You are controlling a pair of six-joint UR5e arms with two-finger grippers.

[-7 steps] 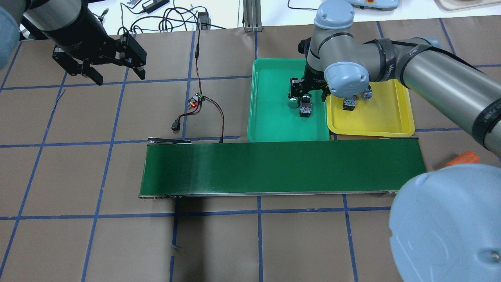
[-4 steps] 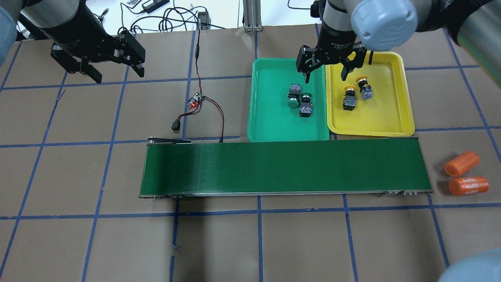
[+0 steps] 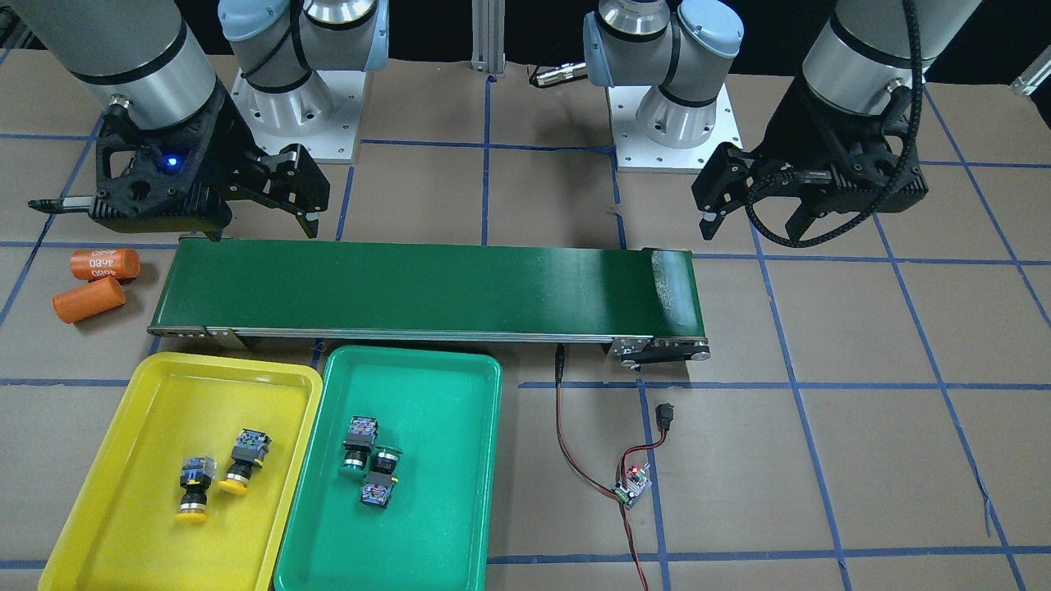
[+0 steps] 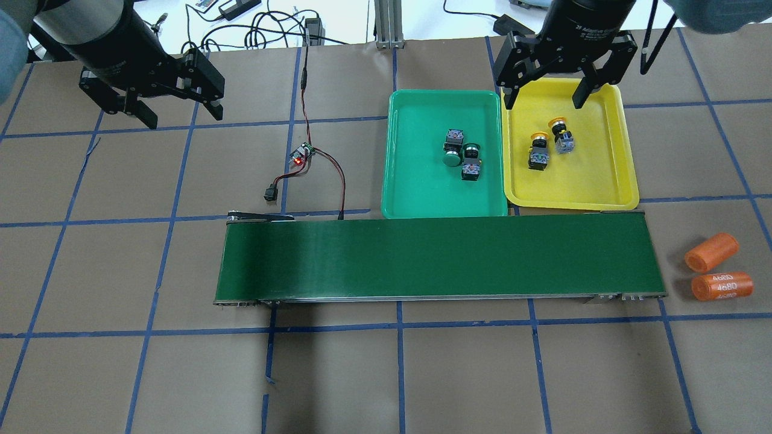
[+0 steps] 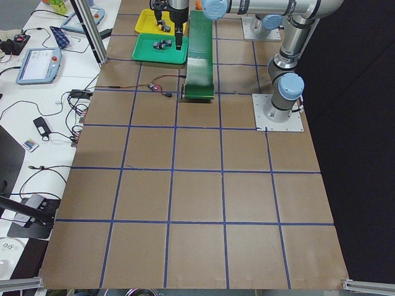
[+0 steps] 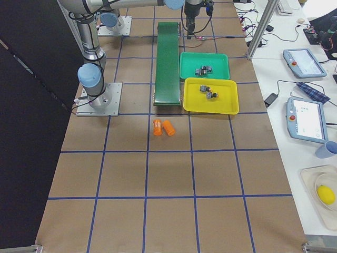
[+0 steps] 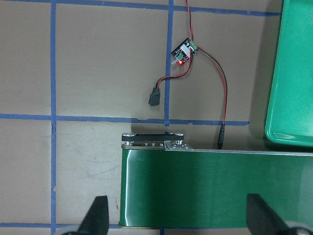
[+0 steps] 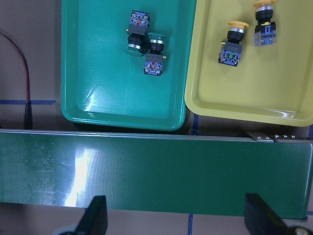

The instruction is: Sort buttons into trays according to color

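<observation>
Two green buttons [image 4: 452, 149] [image 4: 471, 163] lie touching on their sides in the teal-green tray [image 4: 416, 187]. In the yellow tray [image 4: 594, 178] beside it, two yellow buttons [image 4: 538, 150] [image 4: 561, 135] lie close together. My right gripper [image 4: 544, 99] hangs open and empty, high over the conveyor's tray-side edge, near where the two trays meet. The right wrist view looks down on the green buttons [image 8: 145, 43] and yellow buttons [image 8: 247, 36] from well above. Far off to the left, my left gripper [image 4: 184, 119] is open and empty above the conveyor's left end.
A long dark-green conveyor belt [image 4: 434, 259] runs along the near side of both trays. Two orange cylinders [image 4: 718, 270] lie off its right end. A small board with a red light and its wires [image 4: 301, 155] sit left of the green tray.
My right gripper, low over the green tray beside the green buttons a second ago, has risen and drawn back to the conveyor's tray-side edge. The left arm has not moved.
</observation>
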